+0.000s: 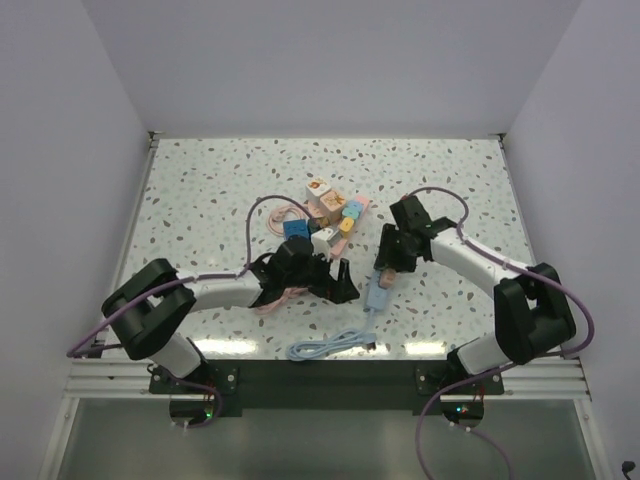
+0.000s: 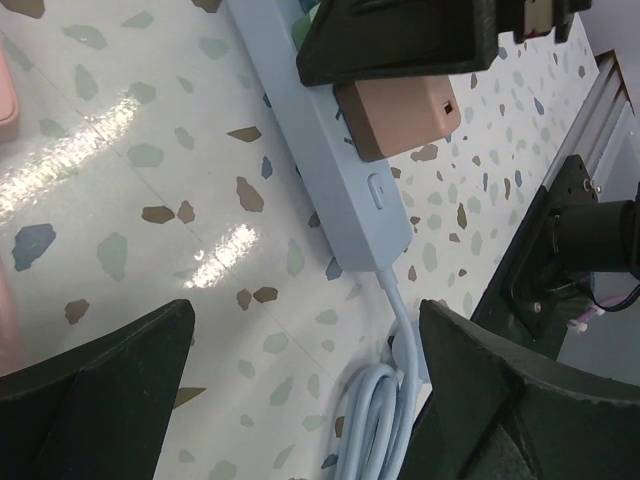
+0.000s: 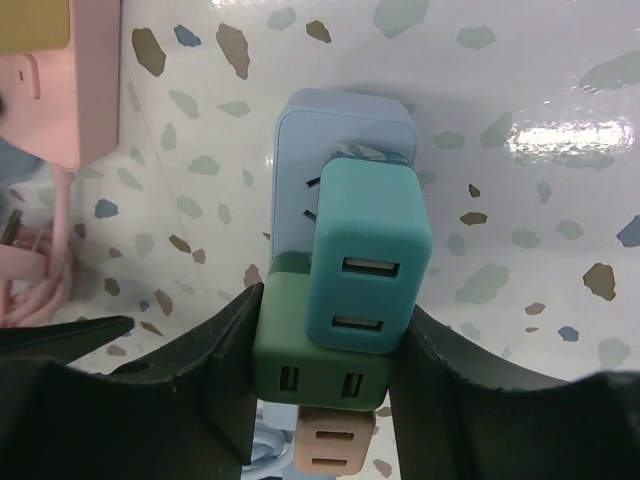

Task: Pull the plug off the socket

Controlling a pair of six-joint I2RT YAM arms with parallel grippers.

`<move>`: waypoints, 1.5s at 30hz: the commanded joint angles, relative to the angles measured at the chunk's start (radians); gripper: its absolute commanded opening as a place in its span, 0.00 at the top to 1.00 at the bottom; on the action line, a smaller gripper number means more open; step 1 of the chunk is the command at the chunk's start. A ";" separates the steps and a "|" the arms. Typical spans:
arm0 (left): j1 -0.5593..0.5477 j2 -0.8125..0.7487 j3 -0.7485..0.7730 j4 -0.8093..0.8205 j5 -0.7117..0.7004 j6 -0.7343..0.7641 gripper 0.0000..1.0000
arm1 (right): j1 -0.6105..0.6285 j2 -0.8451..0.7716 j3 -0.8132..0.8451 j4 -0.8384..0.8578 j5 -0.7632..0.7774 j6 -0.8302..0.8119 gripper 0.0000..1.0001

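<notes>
A light blue power strip (image 1: 377, 293) lies on the speckled table and also shows in the right wrist view (image 3: 345, 125). Three plugs sit in it: a teal one (image 3: 370, 255), a dark green one (image 3: 320, 365) and a tan one (image 3: 335, 440). My right gripper (image 1: 384, 266) stands over the strip, its fingers pressed against both sides of the green plug. My left gripper (image 1: 338, 284) is open and empty just left of the strip. In its wrist view the tan plug (image 2: 400, 115) sits under the right gripper, and the strip's coiled cable (image 2: 385, 420) lies between my open left fingers.
A pink power strip (image 1: 345, 222) with several coloured plugs lies behind the grippers; its pink cable (image 1: 270, 298) runs under the left arm. The blue cable coil (image 1: 330, 347) lies near the table's front edge. White walls enclose the table.
</notes>
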 commanded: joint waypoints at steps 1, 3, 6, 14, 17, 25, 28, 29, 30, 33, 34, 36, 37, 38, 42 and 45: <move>-0.002 0.055 0.030 0.133 0.077 -0.013 0.00 | -0.063 -0.065 -0.057 0.145 -0.219 0.033 1.00; -0.002 0.103 0.065 0.139 0.097 -0.008 0.00 | -0.076 -0.073 -0.081 0.183 -0.255 0.039 1.00; -0.002 0.156 0.099 0.185 0.149 -0.008 0.00 | -0.080 -0.085 -0.108 0.246 -0.315 0.053 0.99; -0.006 0.258 0.124 0.255 0.232 0.006 0.00 | -0.096 -0.075 -0.134 0.355 -0.411 0.117 0.98; -0.006 0.268 0.122 0.229 0.226 0.033 0.00 | -0.099 -0.070 -0.121 0.361 -0.424 0.125 0.98; -0.004 0.268 0.141 0.149 0.122 0.078 0.00 | -0.103 -0.076 -0.120 0.398 -0.490 0.145 0.99; -0.006 0.276 0.164 0.130 0.087 0.073 0.01 | -0.102 -0.105 -0.141 0.416 -0.501 0.157 1.00; -0.006 0.279 0.176 0.123 0.076 0.070 0.03 | -0.103 -0.111 -0.153 0.421 -0.501 0.166 1.00; -0.006 0.282 0.182 0.115 0.077 0.072 0.07 | -0.103 -0.122 -0.158 0.425 -0.499 0.171 0.99; -0.004 0.304 0.194 0.115 0.112 0.072 0.45 | -0.103 -0.139 -0.172 0.439 -0.507 0.186 0.99; -0.005 0.313 0.197 0.115 0.123 0.070 0.54 | -0.103 -0.142 -0.174 0.436 -0.502 0.185 0.99; -0.004 0.316 0.197 0.118 0.140 0.066 0.74 | -0.103 -0.150 -0.174 0.438 -0.499 0.186 0.97; -0.004 0.313 0.191 0.116 0.142 0.064 0.91 | -0.103 -0.150 -0.172 0.429 -0.498 0.185 0.91; -0.004 0.310 0.188 0.116 0.136 0.058 0.99 | -0.103 -0.151 -0.167 0.427 -0.496 0.183 0.86; -0.001 0.284 0.173 0.115 0.106 0.040 1.00 | -0.103 -0.156 -0.160 0.404 -0.465 0.180 0.34; 0.001 0.265 0.177 0.101 0.082 0.020 1.00 | -0.105 -0.180 -0.164 0.380 -0.400 0.191 0.05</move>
